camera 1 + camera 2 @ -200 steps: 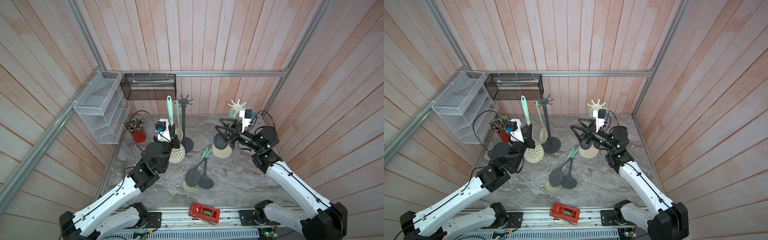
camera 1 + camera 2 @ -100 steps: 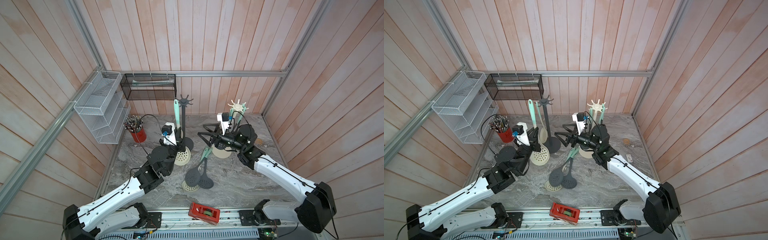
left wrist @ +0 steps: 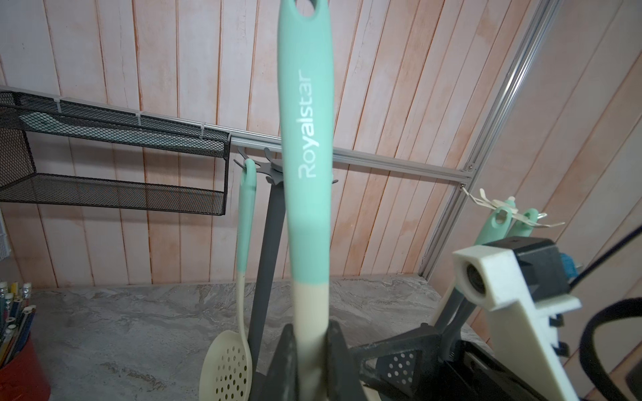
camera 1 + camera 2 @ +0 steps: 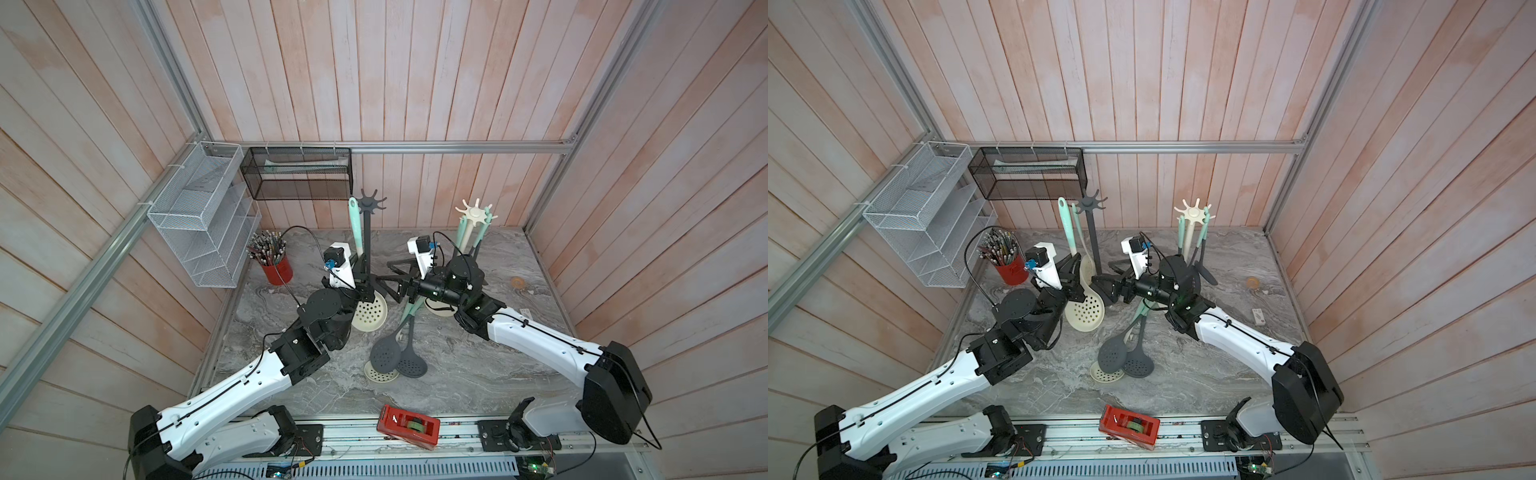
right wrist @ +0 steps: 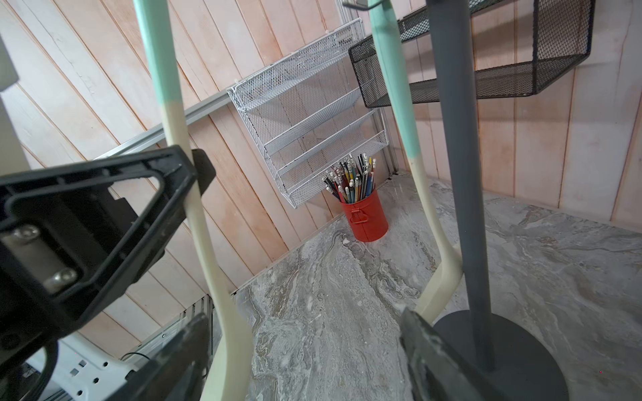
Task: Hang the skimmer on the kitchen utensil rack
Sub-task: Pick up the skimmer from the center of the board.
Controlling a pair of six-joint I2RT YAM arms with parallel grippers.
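Skimmer [image 3: 307,173] upright, handle up, left gripper [image 3: 311,347] clamped

Mint and cream skimmer [image 3: 307,208]; dark grey rack [image 4: 367,241]; red pot [image 4: 277,271]

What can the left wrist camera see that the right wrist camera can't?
Only the left wrist view shows the word Royalstar on the held skimmer's handle, its hanging hole, and the cream rack. Only the right wrist view shows the dark rack's round base and the whole white wire shelf. Both show the red pencil cup, the black mesh basket, the dark rack's pole, a second skimmer hanging on it, and the left claw shut on the held skimmer.
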